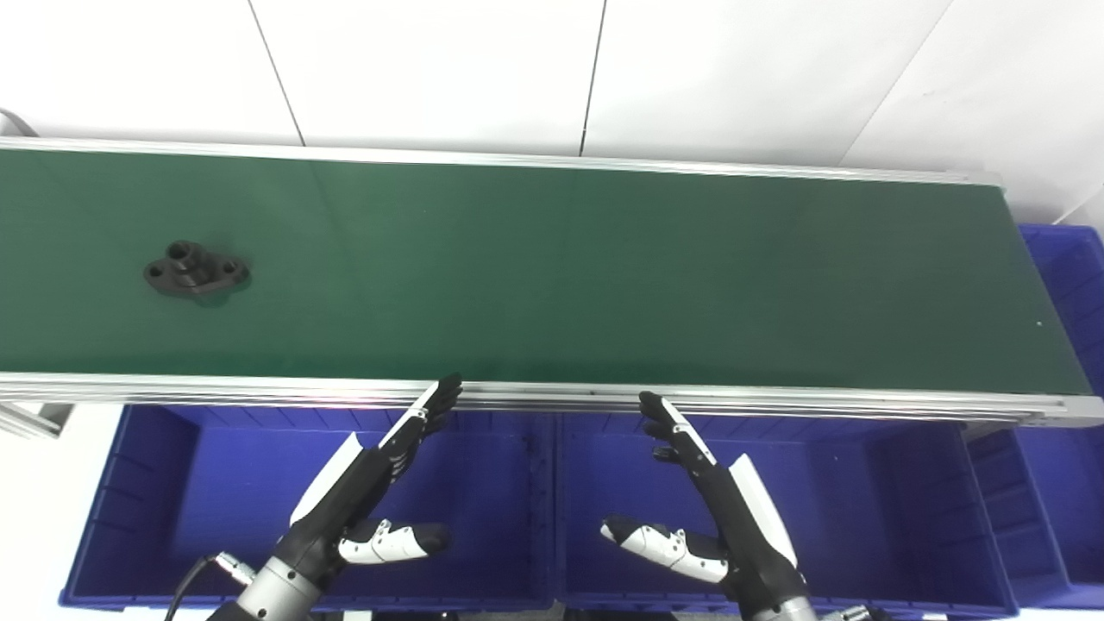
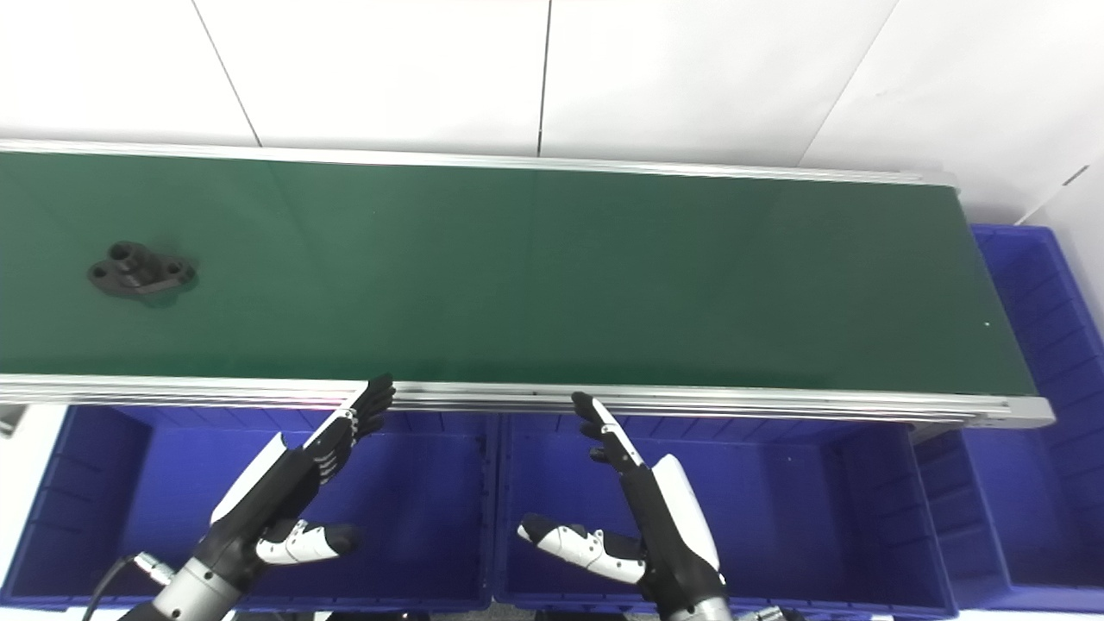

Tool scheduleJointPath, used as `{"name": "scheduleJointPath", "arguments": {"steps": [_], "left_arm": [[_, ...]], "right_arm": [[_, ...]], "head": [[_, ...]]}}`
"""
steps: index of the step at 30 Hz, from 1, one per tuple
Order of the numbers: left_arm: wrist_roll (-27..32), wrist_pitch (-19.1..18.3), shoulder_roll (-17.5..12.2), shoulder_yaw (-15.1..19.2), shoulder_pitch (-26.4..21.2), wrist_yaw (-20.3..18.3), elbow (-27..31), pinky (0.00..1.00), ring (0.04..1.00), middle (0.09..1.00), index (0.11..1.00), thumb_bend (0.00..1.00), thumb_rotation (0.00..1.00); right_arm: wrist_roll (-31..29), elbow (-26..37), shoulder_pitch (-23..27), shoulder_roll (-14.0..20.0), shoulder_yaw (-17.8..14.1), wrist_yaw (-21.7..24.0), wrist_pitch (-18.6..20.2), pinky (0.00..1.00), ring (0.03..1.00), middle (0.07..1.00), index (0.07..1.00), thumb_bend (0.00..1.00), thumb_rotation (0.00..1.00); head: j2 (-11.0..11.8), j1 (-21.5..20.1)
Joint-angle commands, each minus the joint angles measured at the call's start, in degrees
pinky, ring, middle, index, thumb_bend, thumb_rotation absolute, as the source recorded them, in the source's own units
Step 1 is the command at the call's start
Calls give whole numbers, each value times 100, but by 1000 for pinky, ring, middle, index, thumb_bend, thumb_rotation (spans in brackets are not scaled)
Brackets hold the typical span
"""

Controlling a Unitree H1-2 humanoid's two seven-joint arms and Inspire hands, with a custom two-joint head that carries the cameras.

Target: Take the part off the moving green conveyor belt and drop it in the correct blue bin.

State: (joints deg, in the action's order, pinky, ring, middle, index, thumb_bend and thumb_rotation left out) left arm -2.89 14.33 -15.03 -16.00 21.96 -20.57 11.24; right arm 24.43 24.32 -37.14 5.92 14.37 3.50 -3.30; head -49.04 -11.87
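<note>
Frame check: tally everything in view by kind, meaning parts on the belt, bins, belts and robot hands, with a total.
Black part on the belt: 1
Blue bins: 3, namely left, middle, right end
Green conveyor belt: 1
Robot hands: 2, left hand and right hand, both open and empty
Total: 7

two head views, side by side, looking steeply down from above the near side. both share the green conveyor belt (image 1: pixel 552 267) running left to right, white floor beyond, blue bins (image 1: pixel 302 509) below the near rail. right eye view offset: same scene sits further left in frame.
</note>
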Motion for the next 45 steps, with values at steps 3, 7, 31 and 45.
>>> {"name": "scheduleJointPath", "arguments": {"steps": [3,7,31,45], "left_arm": [[-10,130,-55,11,11,29,200,964,1000,1000,1000,805,734],[-3,72,-45,16,33,36,230,960,1000,1000,1000,814,727],[-557,662,182,-261,26,228,-189,935,996,1000,1000,820,740],[-731,918,267,-313,-66,352,-521,891,969,1000,1000,803,706]], "right_arm": [[-11,220,-62,-20,18,-21,-29,834,902,930,949,725,616],[35,233,-60,-17,23,-21,-19,833,900,929,950,719,612],[-427,-31,-129,324,-177,-66,-369,861,920,935,965,676,589],[-436,-231,-76,358,-173,-114,-417,861,922,940,959,684,575]], "head": [[-8,10],[-5,9],[730,1947],[984,1671]]}}
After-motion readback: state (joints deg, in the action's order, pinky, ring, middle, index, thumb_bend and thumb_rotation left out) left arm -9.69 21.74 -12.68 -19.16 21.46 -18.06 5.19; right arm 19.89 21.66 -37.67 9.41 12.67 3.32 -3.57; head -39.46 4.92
